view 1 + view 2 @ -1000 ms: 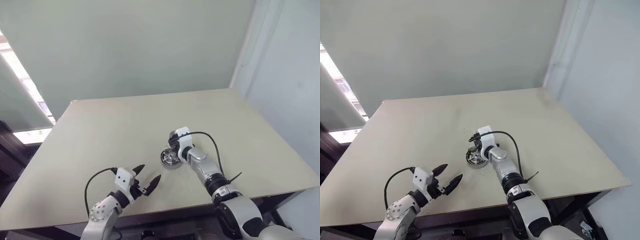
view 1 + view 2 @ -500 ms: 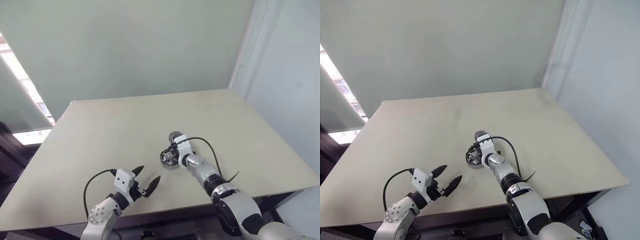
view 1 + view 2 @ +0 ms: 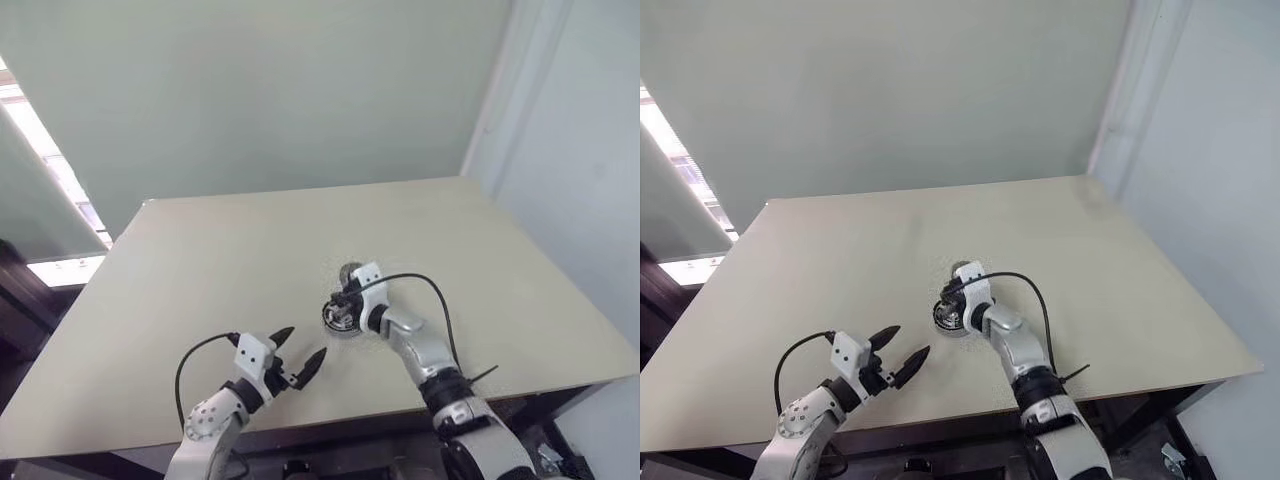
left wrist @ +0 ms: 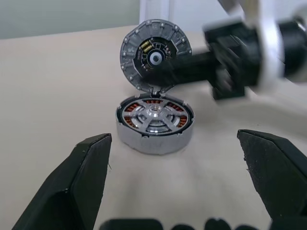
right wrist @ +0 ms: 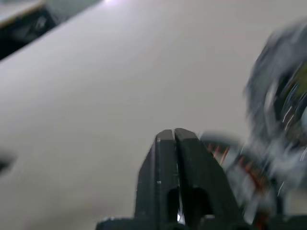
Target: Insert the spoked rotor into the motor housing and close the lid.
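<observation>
Motor housing (image 4: 154, 125) sat on the surface (image 3: 200, 270), spoked rotor (image 4: 154, 116) seated inside it, lid (image 4: 154, 53) upright at its far rim, my right fingers (image 5: 175, 158) pressed together beside the lid, my left fingers (image 4: 91, 163) spread wide, near the housing.

We see even, soft daylight from a bright window strip (image 3: 40, 150) at the left, casting only faint shadows on the pale beige tabletop (image 3: 230, 250). The right wrist view is heavily motion-blurred; in the left wrist view, the white-and-black right arm (image 4: 254, 52) smears.
</observation>
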Robot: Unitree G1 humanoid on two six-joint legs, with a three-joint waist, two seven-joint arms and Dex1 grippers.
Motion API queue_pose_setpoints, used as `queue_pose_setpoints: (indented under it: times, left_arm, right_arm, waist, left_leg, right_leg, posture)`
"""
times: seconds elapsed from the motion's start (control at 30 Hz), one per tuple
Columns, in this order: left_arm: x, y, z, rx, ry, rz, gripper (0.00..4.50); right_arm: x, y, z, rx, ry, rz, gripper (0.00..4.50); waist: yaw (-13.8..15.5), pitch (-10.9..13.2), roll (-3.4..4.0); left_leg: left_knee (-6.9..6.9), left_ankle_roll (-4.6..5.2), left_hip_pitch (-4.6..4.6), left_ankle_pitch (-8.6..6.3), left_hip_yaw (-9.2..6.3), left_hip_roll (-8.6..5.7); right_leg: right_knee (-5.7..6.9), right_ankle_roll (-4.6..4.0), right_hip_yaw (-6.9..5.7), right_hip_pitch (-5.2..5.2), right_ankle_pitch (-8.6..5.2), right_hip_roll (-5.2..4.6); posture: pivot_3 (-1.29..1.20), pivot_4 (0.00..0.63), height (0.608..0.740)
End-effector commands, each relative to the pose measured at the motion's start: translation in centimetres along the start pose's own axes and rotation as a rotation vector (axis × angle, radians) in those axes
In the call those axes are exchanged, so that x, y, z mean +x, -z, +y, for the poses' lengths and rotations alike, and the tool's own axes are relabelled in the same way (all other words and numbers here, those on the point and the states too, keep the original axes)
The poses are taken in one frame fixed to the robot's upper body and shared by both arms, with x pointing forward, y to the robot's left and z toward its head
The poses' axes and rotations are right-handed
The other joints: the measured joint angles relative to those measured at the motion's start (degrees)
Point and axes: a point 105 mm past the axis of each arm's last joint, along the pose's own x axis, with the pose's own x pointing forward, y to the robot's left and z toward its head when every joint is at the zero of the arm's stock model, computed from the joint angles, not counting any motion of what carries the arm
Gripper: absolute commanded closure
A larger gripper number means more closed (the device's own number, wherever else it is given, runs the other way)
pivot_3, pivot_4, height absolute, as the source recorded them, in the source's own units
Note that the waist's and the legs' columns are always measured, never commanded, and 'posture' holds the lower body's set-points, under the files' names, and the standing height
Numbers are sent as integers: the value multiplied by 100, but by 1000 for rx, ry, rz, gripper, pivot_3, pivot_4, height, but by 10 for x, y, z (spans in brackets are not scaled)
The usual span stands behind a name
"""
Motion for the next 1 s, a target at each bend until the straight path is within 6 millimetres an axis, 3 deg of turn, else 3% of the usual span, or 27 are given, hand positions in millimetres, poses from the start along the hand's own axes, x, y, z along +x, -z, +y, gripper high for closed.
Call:
queue_pose_setpoints:
  times: [0.03,0.2,0.33,0.67,1.0]
  left_arm:
    - [4,-10,2,25,13,-36,0]
    - [6,-11,4,28,19,-36,0]
    - [6,-10,8,34,22,-30,0]
    - [6,-11,13,45,22,-25,0]
    - [4,-10,13,46,14,-24,0]
  right_arm:
    - [-13,-23,1,-171,-13,-28,3176]
    - [-35,-7,-3,-358,-68,95,1375]
    - [-45,5,4,-503,-163,177,24]
    - [-36,13,16,-729,-257,225,24]
    - [-29,23,4,-816,-244,281,24]
  waist:
    - [1,0,0]
    - [1,0,-3]
    - [-3,2,-6]
    - [16,7,-20]
    - [24,7,-23]
  left_leg:
    - [2,0,-1,0,0,0]
    - [6,0,-2,0,0,-1]
    - [5,0,-10,0,1,0]
    - [17,-1,-15,0,-1,-2]
    - [16,-1,-16,0,-3,-3]
  right_leg:
    - [0,0,-1,0,0,0]
    - [-1,-1,-5,1,-2,-1]
    - [-2,0,-6,-6,-2,-1]
    - [-2,1,-8,-5,-1,-2]
    - [-2,12,-10,-5,6,-5]
  posture:
    - [0,0,740]
    - [0,0,740]
    - [0,0,740]
    - [0,0,740]
    - [0,0,740]
